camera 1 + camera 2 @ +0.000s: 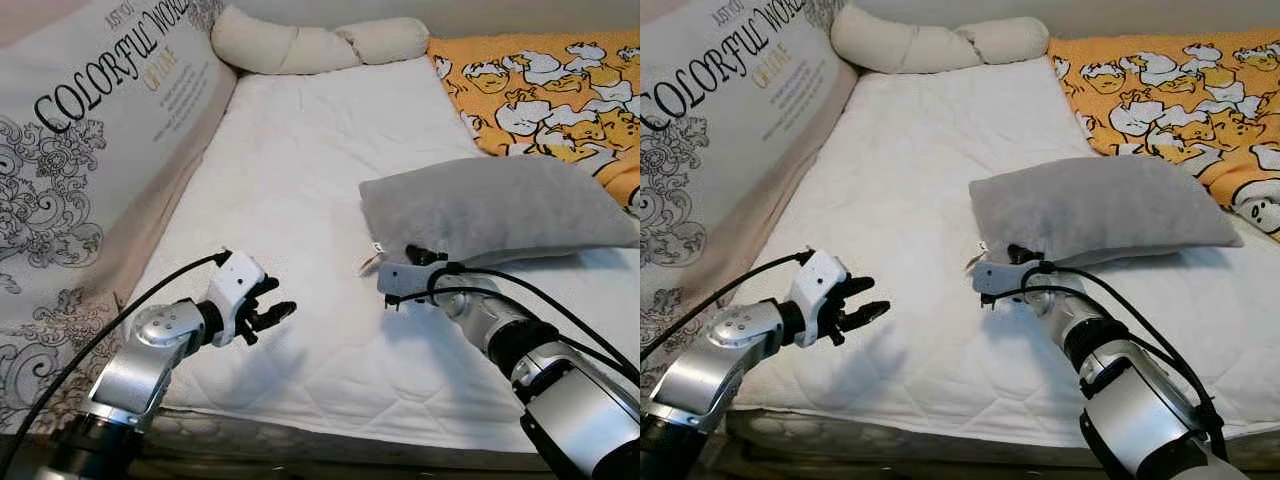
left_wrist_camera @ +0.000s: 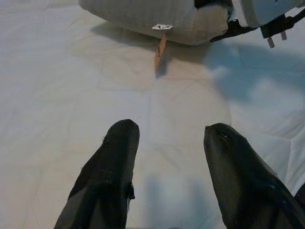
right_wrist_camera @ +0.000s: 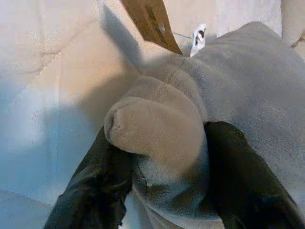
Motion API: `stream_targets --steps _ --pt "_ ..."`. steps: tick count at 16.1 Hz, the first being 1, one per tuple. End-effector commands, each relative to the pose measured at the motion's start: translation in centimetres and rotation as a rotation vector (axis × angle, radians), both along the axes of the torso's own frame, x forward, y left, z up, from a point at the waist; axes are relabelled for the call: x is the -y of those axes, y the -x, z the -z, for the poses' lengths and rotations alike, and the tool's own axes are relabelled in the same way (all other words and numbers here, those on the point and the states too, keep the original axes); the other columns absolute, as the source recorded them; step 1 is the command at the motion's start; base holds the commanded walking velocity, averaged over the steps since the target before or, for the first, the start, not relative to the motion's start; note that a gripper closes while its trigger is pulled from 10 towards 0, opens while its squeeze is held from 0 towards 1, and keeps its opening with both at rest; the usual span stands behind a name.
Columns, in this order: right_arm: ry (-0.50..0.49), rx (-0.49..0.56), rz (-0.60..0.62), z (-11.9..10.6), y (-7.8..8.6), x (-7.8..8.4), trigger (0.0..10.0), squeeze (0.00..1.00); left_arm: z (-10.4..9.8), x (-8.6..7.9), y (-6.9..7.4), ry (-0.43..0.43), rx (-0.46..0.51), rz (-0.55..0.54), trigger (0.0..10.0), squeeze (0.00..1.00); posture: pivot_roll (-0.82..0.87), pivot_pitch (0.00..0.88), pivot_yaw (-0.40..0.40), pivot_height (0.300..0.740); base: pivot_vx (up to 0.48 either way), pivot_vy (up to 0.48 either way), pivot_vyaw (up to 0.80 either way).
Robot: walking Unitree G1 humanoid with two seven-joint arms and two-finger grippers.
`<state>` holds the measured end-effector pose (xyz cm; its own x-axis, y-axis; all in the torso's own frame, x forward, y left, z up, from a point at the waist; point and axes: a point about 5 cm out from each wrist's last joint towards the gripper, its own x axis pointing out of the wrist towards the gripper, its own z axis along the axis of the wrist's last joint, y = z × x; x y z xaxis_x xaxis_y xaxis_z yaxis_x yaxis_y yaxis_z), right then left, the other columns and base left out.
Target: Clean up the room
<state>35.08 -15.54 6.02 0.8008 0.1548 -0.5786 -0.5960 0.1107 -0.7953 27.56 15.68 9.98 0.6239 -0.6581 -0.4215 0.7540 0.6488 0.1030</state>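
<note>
A grey pillow (image 1: 495, 208) lies on the white mattress (image 1: 300, 180), right of its middle, with a small tag at its near left corner. My right gripper (image 1: 412, 257) is at that corner, and in the right wrist view its black fingers (image 3: 95, 186) are open around the pillow's corner (image 3: 157, 133). My left gripper (image 1: 272, 312) hovers open over the mattress near the front left, nothing between its fingers (image 2: 107, 176); the left wrist view looks toward the pillow (image 2: 157, 19).
A large printed cushion (image 1: 90, 150) leans along the left side. A cream bolster (image 1: 310, 42) lies at the head of the bed. An orange duck-patterned blanket (image 1: 550, 90) covers the far right. The mattress's front edge (image 1: 330, 425) is close to me.
</note>
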Motion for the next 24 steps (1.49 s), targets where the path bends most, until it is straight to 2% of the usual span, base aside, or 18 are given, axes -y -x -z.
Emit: stream_targets --steps 1,3,5,7,9,10,11,12,13,14,16,17,19,20,21,22,23,24 --pt "-0.023 0.038 0.054 -1.1 -0.8 0.7 0.0 0.0 0.0 0.0 -0.1 -0.006 -0.009 0.006 10.0 0.0 -0.07 0.0 0.148 0.74 0.0 0.0 0.0" --pt "-0.064 0.041 0.085 -1.5 -1.0 0.9 0.4 0.0 -0.1 0.2 -0.1 -0.001 -0.006 0.006 10.0 0.0 -0.07 0.0 0.139 0.74 0.0 0.0 0.0" --pt "-0.078 0.035 0.091 -1.6 -1.1 1.0 0.3 0.0 0.1 0.2 0.1 0.0 0.001 -0.012 10.0 0.0 -0.05 0.0 0.112 0.74 0.0 0.0 0.0" --pt "-0.101 0.044 0.078 -2.5 -1.7 0.5 0.0 0.0 0.4 -0.3 0.6 0.014 0.008 -0.064 10.0 0.0 -0.03 0.0 0.074 0.74 0.0 0.0 0.0" --pt "-0.171 0.063 0.087 -3.5 -2.3 -0.1 0.0 0.0 0.5 -0.7 0.5 0.03 0.019 -0.11 10.0 0.0 -0.02 0.0 0.064 0.74 0.0 0.0 0.0" --pt "-0.251 0.107 0.09 -5.0 -3.1 -1.1 0.0 0.0 0.4 -1.5 0.0 0.008 0.044 -0.165 10.0 0.0 -0.01 0.0 0.056 0.74 0.0 0.0 0.0" --pt "-0.462 0.153 0.065 -7.6 -4.1 -3.5 0.0 0.0 -0.2 -2.7 -1.3 -0.012 0.103 -0.291 10.0 0.0 -0.01 0.0 0.058 0.74 0.0 0.0 0.0" --pt "-0.51 0.161 0.039 -8.3 -4.3 -4.3 0.0 0.0 -0.4 -3.1 -1.6 -0.01 0.117 -0.326 10.0 0.0 -0.01 0.0 0.059 0.74 0.0 0.0 0.0" --pt "-0.688 0.166 -0.065 -10.6 -4.5 -6.9 0.0 0.0 -1.2 -4.3 -2.5 -0.002 0.172 -0.458 10.0 0.0 -0.01 0.0 0.06 0.74 0.0 0.0 0.0" --pt "-0.749 0.161 -0.083 -11.3 -4.5 -7.5 0.0 0.0 -1.4 -4.7 -2.6 0.003 0.184 -0.493 10.0 0.0 -0.01 0.0 0.059 0.74 0.0 0.0 0.0" --pt "-1.02 0.157 -0.196 -14.8 -4.3 -10.1 0.0 0.0 -2.3 -6.6 -3.3 0.004 0.244 -0.642 10.0 0.0 -0.01 0.0 0.055 0.74 0.0 0.0 0.0" --pt "-1.077 0.149 -0.257 -16.1 -4.1 -10.7 0.0 0.0 -2.5 -7.2 -3.4 0.011 0.256 -0.686 10.0 0.0 -0.01 0.0 0.055 0.74 0.0 0.0 0.0" --pt "-1.045 0.158 -0.308 -16.4 -3.9 -10.5 0.0 0.0 -2.4 -7.4 -3.5 0.016 0.258 -0.704 10.0 0.0 -0.01 0.0 0.054 0.74 0.0 0.0 0.0" --pt "-1.118 0.163 -0.309 -17.3 -4.0 -9.9 0.0 0.0 -2.4 -7.3 -3.5 0.02 0.266 -0.708 10.0 0.0 -0.02 0.0 0.063 0.74 0.0 0.0 0.0" --pt "-1.277 0.164 -0.334 -19.4 -3.8 -9.5 0.0 0.0 -2.4 -7.3 -3.6 0.021 0.278 -0.723 10.0 0.0 -0.03 0.0 0.072 0.74 0.0 0.0 0.0" --pt "-1.38 0.172 -0.362 -21.0 -3.6 -9.1 0.0 0.0 -2.3 -7.3 -3.6 0.022 0.279 -0.735 10.0 0.0 -0.03 0.0 0.07 0.74 0.0 0.0 0.0" --pt "-1.373 0.151 -0.424 -21.6 -2.9 -8.2 0.0 0.0 -2.4 -7.5 -3.7 0.015 0.287 -0.753 10.0 0.0 -0.03 0.0 0.07 0.74 0.0 0.0 0.0" --pt "-1.289 0.106 -0.464 -20.8 -2.3 -7.4 0.0 0.0 -2.4 -7.9 -3.8 0.006 0.295 -0.781 10.0 0.0 -0.03 0.0 0.075 0.74 0.0 0.0 0.0"
